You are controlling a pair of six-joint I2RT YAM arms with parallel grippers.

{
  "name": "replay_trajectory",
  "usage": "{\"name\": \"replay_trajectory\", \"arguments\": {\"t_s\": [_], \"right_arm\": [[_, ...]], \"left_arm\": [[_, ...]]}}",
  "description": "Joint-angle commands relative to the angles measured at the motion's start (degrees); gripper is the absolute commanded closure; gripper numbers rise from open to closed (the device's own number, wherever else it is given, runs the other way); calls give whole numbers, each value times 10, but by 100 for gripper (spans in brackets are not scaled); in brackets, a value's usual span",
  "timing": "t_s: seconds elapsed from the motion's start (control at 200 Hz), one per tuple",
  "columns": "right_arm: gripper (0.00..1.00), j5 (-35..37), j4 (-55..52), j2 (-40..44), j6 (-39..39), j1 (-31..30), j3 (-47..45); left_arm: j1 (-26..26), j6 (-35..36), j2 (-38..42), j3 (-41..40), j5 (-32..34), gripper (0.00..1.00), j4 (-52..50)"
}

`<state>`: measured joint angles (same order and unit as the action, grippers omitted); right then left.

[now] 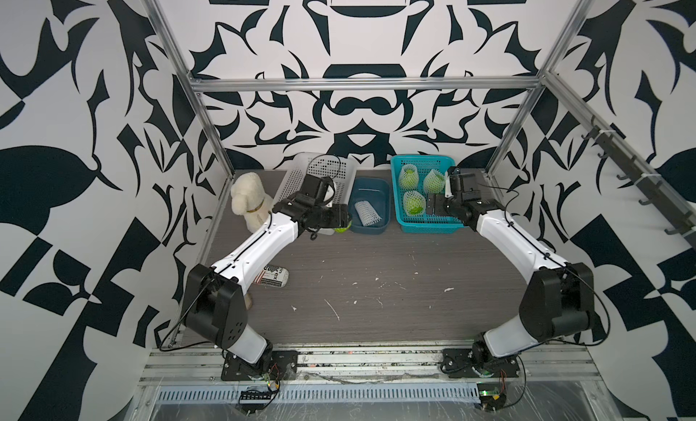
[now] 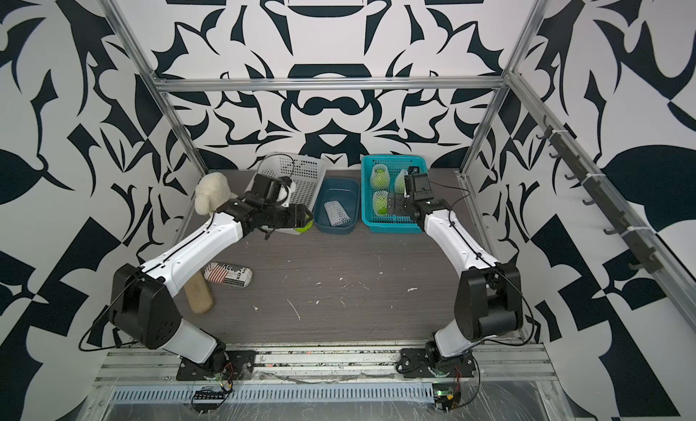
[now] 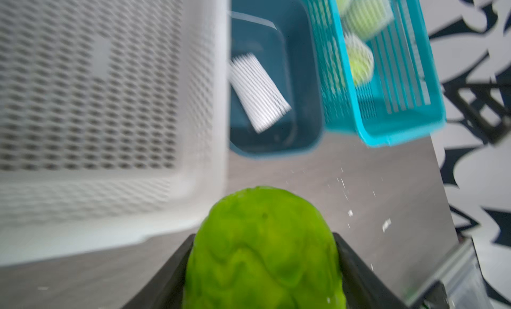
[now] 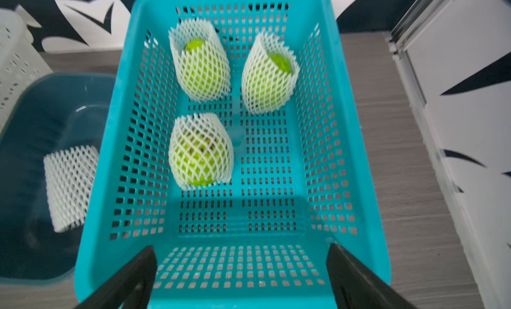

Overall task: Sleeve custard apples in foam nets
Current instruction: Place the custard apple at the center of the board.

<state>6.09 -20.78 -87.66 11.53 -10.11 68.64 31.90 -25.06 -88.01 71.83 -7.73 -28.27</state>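
Left wrist view: the left gripper (image 3: 262, 237) pinches a bare custard apple (image 3: 262, 260) over the worktop (image 3: 359, 183). In a top view, one empty foam net (image 1: 365, 213) lies near, at about two o'clock from it, inside the dark tub (image 1: 369, 232), with its long axis eleven-to-five. The right gripper (image 4: 240, 248), spread, hovers farther away over the blue basket (image 4: 331, 128) of sleeved fruits (image 4: 200, 150).
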Motion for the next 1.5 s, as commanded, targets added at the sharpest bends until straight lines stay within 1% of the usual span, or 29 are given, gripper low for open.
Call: {"name": "replay_trajectory", "arguments": {"t_s": [0.0,0.125,0.215,0.425,0.535,0.6,0.745,0.775,0.795,0.805,0.815,0.89,0.96,1.065,1.155,1.235,1.33,1.345,1.375,1.495], "right_arm": [[0,-19,-5,25,21,0,-18],[0,-23,-4,37,33,0,-39],[0,-26,-4,43,42,0,-50],[0,-48,-3,54,65,0,-65],[0,-56,6,68,69,1,-77],[0,-63,17,78,70,0,-87],[0,-82,24,93,57,-1,-92],[1,-89,28,95,55,-3,-93],[1,-92,31,97,52,-4,-94],[1,-94,32,97,52,-5,-94],[1,-96,34,98,51,-7,-94],[1,-95,44,100,44,-27,-90],[3,-90,47,92,35,-56,-74],[7,-85,46,58,18,-105,-36],[16,-97,42,13,-5,-142,12],[24,-100,25,-40,-17,-169,69],[32,-111,9,-108,-18,-187,139],[33,-114,6,-118,-18,-190,150],[35,-119,2,-141,-16,-192,172],[41,-119,-33,-229,-23,-196,265]], "left_arm": [[49,-42,18,-55,20,51,54],[125,-50,11,-109,99,50,94],[157,-56,-12,-133,133,50,118],[185,-61,-90,-128,145,48,123],[190,-64,-112,-126,141,44,123],[190,-67,-116,-127,138,40,124],[190,-68,-112,-127,132,26,132],[190,-68,-110,-128,132,17,132],[190,-69,-108,-127,132,8,130],[190,-69,-106,-126,131,2,130],[190,-70,-104,-126,130,0,129],[190,-73,-83,-125,131,0,121],[190,-74,-46,-130,141,1,119],[189,-72,19,-149,190,1,123],[181,-63,80,-179,238,0,146],[151,-64,123,-211,255,0,179],[91,-67,147,-237,233,1,214],[80,-69,163,-241,227,0,220],[59,-73,170,-247,217,1,231],[-17,-93,175,-270,175,1,279]]}}
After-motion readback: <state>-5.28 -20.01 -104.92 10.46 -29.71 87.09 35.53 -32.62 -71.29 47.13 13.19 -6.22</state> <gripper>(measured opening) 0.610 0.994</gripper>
